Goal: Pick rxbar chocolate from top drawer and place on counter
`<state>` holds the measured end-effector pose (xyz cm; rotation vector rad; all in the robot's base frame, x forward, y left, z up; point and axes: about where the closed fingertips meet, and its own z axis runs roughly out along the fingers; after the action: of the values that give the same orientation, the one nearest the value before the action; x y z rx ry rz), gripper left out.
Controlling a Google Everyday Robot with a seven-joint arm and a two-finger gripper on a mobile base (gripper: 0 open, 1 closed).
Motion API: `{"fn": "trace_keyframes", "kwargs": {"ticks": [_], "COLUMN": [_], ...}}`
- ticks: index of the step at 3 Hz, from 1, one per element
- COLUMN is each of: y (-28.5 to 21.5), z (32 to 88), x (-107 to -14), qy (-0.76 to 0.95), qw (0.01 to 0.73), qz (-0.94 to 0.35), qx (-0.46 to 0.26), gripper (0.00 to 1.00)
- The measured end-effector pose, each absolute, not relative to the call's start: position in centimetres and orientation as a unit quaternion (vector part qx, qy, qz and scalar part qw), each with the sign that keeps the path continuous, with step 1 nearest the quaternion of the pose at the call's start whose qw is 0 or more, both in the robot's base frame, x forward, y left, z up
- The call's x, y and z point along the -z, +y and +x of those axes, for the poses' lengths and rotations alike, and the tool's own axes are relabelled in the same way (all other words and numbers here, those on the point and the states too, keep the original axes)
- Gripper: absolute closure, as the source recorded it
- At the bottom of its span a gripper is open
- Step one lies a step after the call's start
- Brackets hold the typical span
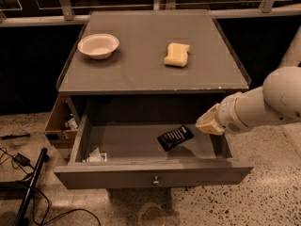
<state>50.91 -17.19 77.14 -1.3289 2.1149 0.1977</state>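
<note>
The rxbar chocolate (pixel 175 137) is a flat black wrapper with white print. It lies tilted on the floor of the open top drawer (pixel 150 173), right of middle. The drawer's grey front panel has a small round knob (pixel 155 181). My gripper (pixel 205 124) is at the end of the white arm coming from the right. It hovers over the drawer's right part, just right of the bar and apart from it. The counter (pixel 141 69) is the grey tabletop above the drawer.
A white bowl (pixel 98 46) and a yellow sponge (pixel 177 54) sit on the counter. A white paper scrap (pixel 96 156) lies in the drawer's front left corner. A brown cardboard box (pixel 60 122) stands left of the drawer. Cables (pixel 23 164) lie on the floor at left.
</note>
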Motion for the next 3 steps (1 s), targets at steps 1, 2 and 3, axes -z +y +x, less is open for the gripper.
{"fn": "trace_keyframes", "kwargs": {"ticks": [1,2,3], "y": [-16.8,-16.1,-15.1], "z": [51.1,51.5,52.0], "x": [-73.7,-70.7,-68.5], "qy": [0.808,0.809,0.805], "qw": [0.320,0.330,0.333], "qz": [-0.486,-0.474,-0.476], "qx": [-0.093,-0.110,-0.123], "gripper": [1.00,1.00,0.83]}}
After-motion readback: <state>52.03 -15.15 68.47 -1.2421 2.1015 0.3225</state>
